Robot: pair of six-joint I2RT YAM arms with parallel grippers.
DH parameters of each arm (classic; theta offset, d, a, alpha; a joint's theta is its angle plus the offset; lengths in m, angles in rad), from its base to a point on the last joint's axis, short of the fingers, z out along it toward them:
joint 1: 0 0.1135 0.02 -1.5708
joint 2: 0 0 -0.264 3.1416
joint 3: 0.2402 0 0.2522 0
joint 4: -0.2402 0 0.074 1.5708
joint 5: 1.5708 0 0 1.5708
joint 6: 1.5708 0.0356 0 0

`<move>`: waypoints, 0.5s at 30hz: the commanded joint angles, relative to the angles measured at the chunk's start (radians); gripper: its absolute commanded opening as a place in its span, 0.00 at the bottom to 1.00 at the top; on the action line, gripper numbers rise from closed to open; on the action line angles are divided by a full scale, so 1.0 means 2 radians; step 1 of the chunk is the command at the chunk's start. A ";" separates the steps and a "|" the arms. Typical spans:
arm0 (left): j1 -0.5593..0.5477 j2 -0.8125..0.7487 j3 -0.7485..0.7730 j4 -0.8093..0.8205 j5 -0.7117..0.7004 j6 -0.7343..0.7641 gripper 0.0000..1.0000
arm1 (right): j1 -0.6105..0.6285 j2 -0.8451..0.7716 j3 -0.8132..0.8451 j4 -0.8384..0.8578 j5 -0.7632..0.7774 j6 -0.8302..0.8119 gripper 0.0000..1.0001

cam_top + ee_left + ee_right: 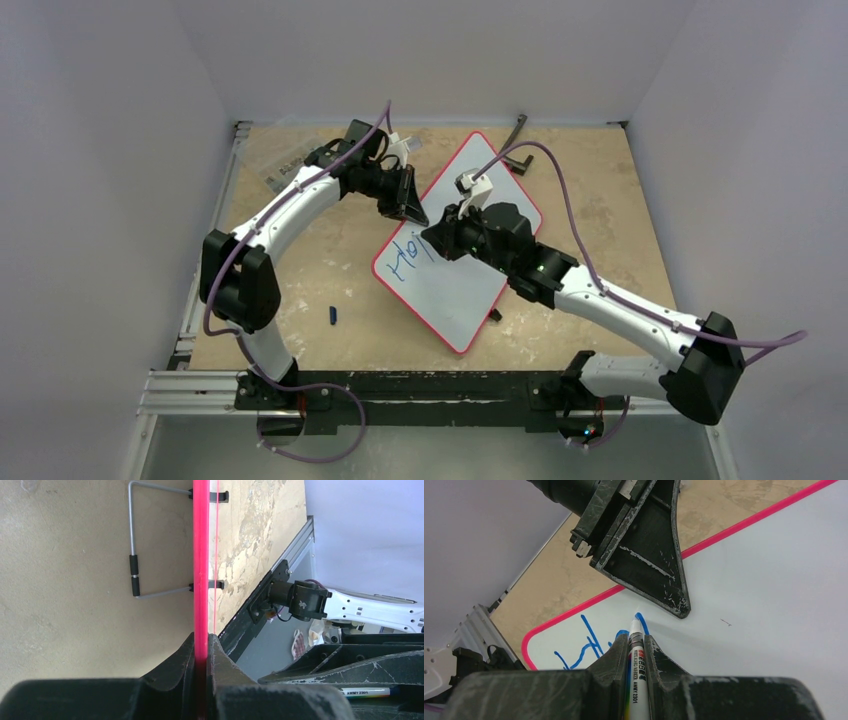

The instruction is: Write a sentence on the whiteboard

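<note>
The whiteboard is held tilted above the table, white with a thin red rim. Blue lettering of a few letters sits near its left corner; it also shows in the right wrist view. My left gripper is shut on the board's upper left rim, seen edge-on between its jaws in the left wrist view. My right gripper is shut on a white marker. The marker's tip touches the board at the end of the blue stroke. The left gripper's finger is just beyond the tip.
A small blue cap lies on the table left of the board. A clear plastic packet sits at the back left. A black angled tool lies at the back. The board's wire stand shows underneath it. Walls surround the table.
</note>
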 commanded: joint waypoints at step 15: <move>0.002 -0.037 0.012 0.009 -0.014 0.004 0.00 | -0.001 0.016 0.024 0.025 0.013 -0.016 0.00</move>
